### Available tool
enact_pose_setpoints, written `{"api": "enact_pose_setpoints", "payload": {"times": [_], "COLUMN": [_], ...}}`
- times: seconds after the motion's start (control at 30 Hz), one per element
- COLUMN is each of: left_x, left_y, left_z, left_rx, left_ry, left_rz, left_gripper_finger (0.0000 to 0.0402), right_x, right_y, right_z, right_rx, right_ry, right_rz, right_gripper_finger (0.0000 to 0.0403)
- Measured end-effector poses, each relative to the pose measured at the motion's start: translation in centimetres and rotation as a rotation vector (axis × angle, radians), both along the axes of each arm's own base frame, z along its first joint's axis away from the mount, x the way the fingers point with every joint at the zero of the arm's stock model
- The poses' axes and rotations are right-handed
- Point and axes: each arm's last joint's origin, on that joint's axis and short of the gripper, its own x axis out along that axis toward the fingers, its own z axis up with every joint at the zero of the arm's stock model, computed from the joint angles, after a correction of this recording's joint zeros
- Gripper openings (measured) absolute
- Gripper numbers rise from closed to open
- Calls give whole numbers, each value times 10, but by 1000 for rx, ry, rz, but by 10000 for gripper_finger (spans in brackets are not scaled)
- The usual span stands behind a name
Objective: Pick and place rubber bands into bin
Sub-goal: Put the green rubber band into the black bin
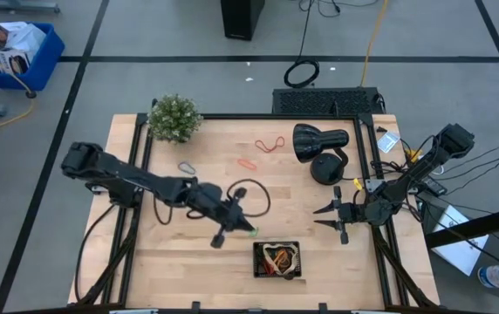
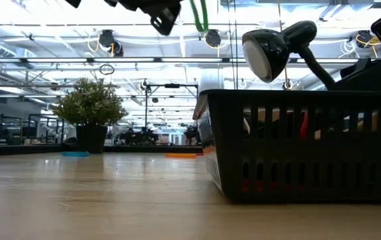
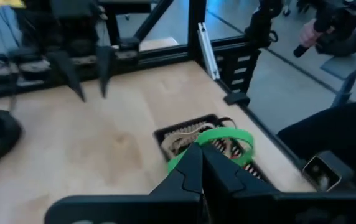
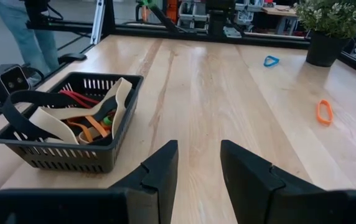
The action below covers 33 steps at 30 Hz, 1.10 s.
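While the left hand (image 1: 235,220) hangs above the counter (image 1: 197,253) just left of centre in the high view, its fingers (image 3: 193,171) are clamped tight on a green band (image 3: 224,138), the loop dangling off the tips. In the left wrist view that band sits right over the near edge of the bin (image 3: 165,134); from above, though, the hand is still up and to the left of the bin (image 1: 277,260), which rests at lower centre of the frame, near the counter's front edge. The bin already carries a tangle: tan, red, orange and black bands (image 4: 72,118) heaped inside, plain in the right wrist view. In the low view the green band (image 2: 199,15) hangs at the top edge of the frame, well above the bin's slatted wall (image 2: 297,150).

The right hand (image 1: 338,219) waits at centre right of the high view, fingers parted and gripping nothing, pointing left across the wood.

More bands lie loose in the upper middle of the high view: an orange band (image 1: 247,163), a red band (image 1: 271,145), and a pale loop (image 1: 186,167) further left. A big black loop (image 1: 251,197) of the arm's own cable hangs just beside the left hand. A plant (image 1: 174,117) and a lamp (image 1: 319,144) stand along the back.
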Motion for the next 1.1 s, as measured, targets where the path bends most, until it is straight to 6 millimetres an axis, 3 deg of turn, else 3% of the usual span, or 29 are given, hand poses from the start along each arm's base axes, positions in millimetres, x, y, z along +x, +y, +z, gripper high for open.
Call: {"api": "enact_pose_setpoints", "payload": {"times": [0.2,0.4,0.67,0.87,1.1], "left_x": [20,50,83,87,85], "left_y": [-22,-46,-60,-60,-60], "left_z": [-31,-44,-61,-75,-76], "left_rx": [-41,-4,53,85,80], "left_ry": [33,149,325,415,438], "left_rz": [-27,-65,-69,-56,-41], "left_gripper_finger": [0,0,0,7,25], "right_x": [0,0,0,0,0], "right_y": [0,0,0,0,0], "right_z": [1,1,0,0,0], "right_rx": [5,8,45,46,45], "right_ry": [-5,-7,1,1,2], "right_rz": [2,2,-7,-7,-7], "right_gripper_finger": [116,116,116,116,116]}}
